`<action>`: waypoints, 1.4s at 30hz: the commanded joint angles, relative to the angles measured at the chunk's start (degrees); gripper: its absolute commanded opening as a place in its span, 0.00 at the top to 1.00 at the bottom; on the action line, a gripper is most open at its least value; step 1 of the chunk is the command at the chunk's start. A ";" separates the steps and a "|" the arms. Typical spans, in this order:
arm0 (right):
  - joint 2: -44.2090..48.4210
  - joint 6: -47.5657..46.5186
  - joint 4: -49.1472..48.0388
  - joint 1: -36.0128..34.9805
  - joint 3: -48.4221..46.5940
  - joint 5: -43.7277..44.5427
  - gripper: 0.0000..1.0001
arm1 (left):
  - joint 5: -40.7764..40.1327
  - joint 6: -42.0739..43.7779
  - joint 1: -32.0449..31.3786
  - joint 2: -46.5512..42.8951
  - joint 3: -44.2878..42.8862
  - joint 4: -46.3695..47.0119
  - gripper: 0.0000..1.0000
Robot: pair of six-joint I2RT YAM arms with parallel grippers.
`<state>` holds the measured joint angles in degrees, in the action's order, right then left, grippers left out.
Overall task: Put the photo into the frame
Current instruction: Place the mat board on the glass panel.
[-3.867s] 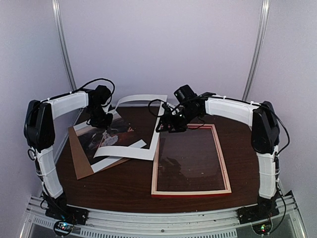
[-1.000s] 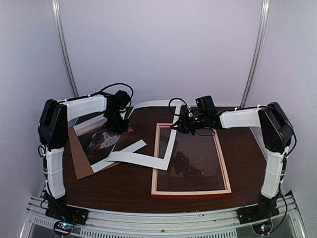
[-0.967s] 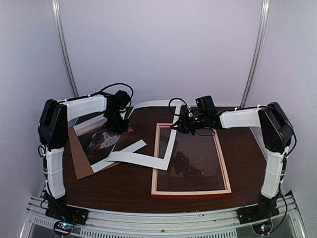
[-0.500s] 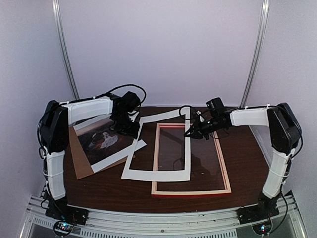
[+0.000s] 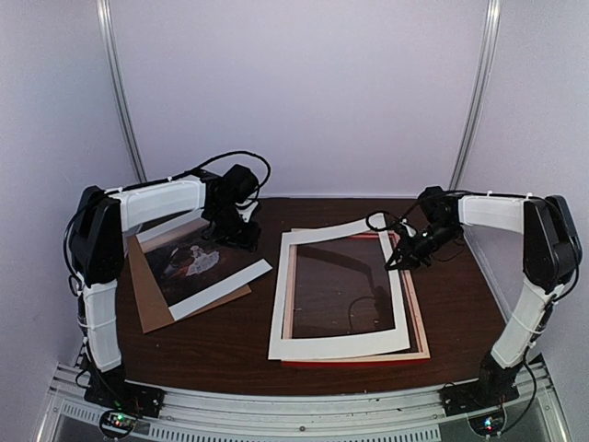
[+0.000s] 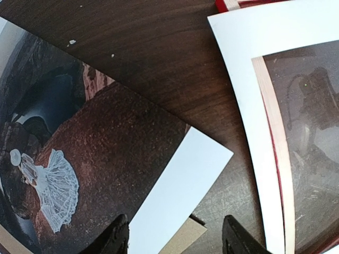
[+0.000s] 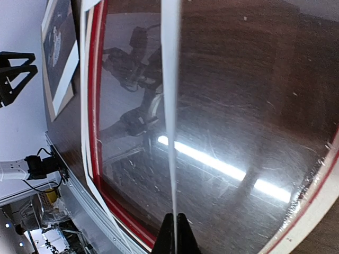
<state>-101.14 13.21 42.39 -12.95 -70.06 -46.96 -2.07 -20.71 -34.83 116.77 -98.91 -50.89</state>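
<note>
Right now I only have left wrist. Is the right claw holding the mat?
Observer: Yes. The right claw is shut on the mat's right strip.
Operator: Mat square on the frame?
Observer: No, it's skewed. Its near left corner hangs past the frame.
Operator: Photo on bare table?
Observer: No. The photo lies on a brown board that sticks out at its near left.

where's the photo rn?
Top view: the photo lies left on the brown backing board, beside the left gripper, left of the white mat over the frame.
</note>
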 commanded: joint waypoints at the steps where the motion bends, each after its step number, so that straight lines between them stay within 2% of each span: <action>1: 1.38 -6.62 7.21 2.31 -0.27 6.66 1.00 | 1.27 1.99 0.29 -1.94 -1.01 1.44 0.37; 6: -0.16 -7.49 8.37 4.74 -1.42 9.26 1.00 | 1.67 3.29 0.29 -2.12 -1.23 1.58 0.31; 11: -1.14 -7.21 7.76 5.66 -1.96 9.27 1.00 | 1.16 4.00 0.29 -2.33 -1.05 1.58 0.29; 18: 0.18 -3.82 1.11 5.55 -1.40 -1.40 1.00 | 0.94 4.21 0.29 -2.34 -1.25 1.58 0.28; 23: 3.69 2.58 -7.79 5.19 0.10 -10.30 1.00 | 1.40 4.12 0.29 -1.81 -1.28 2.22 0.28; 27: 6.18 6.59 -11.97 4.69 0.26 -13.61 1.00 | 1.59 3.83 0.29 -1.71 -1.38 2.31 0.27; 33: 5.66 0.74 -1.94 4.87 -1.75 -7.57 1.00 | 1.62 3.70 0.29 -1.76 -1.43 2.31 0.27; 42: 2.94 -5.47 6.95 5.62 -1.55 3.23 1.00 | 1.25 3.57 0.29 -1.71 -0.51 2.36 0.27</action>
<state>-97.56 11.64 44.07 -7.99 -70.96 -50.35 -1.10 -17.26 -34.83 116.77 -98.91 -50.11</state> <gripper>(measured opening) 0.007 0.727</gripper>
